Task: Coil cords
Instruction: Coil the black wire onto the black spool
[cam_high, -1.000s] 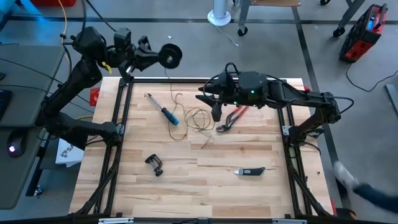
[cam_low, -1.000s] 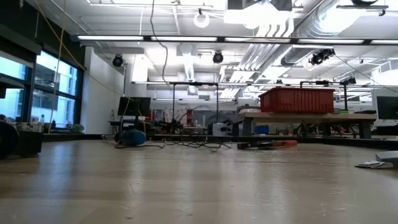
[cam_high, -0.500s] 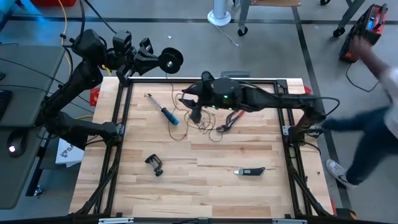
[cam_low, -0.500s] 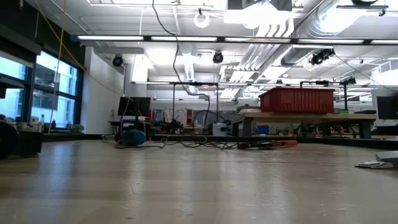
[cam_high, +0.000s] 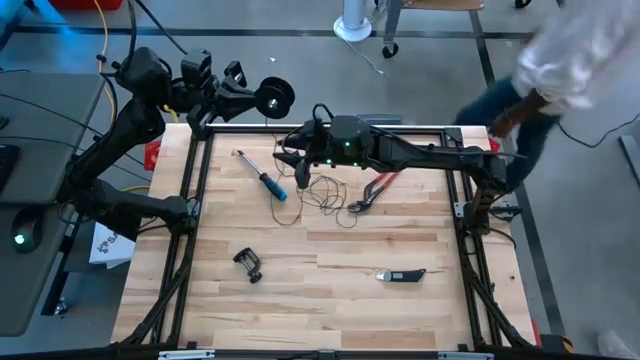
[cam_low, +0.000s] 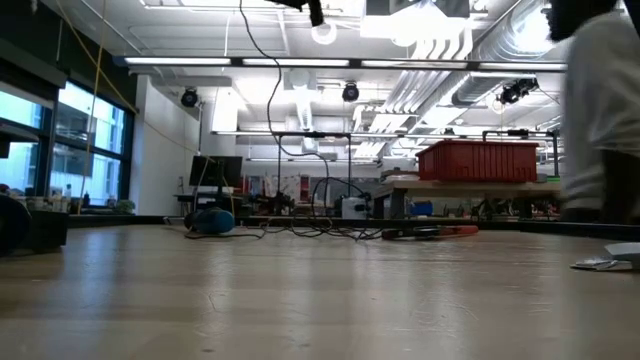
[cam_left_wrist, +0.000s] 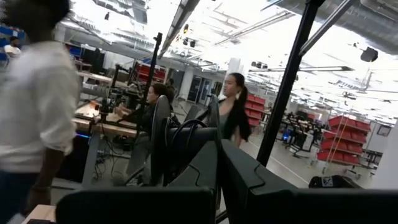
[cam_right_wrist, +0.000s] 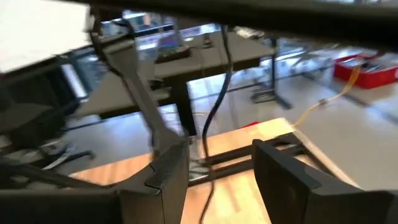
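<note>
A: Start close in. What is the right tool doing?

B: It hangs over the far-left part of the table, fingers apart, with nothing gripped between them. The thin dark cord lies in loose loops on the wood just beside and below it, toward the red pliers. In its wrist view a dark strand runs down through the gap between the fingers, so it seems lined up to pinch the cord, though whether they touch it cannot be told.

A: Why there?

B: Probably because that is the slack end nearest the reel. The blue-handled screwdriver lies just to the tool's left, its handle touching the loops.

A: And farther out?

B: The left tool is raised past the table's far edge, closed on the small round black reel, which sits at its tip. Judging by the pose, it holds the reel up off the table so that cord can be wound onto it. The reel is beyond the right tool and a little to its left, near but apart.

A: Anything else?

B: A black clamp and a dark knife-like tool lie well on the near side, away from the cord. A person in white passes beyond the table's far right corner.
</note>
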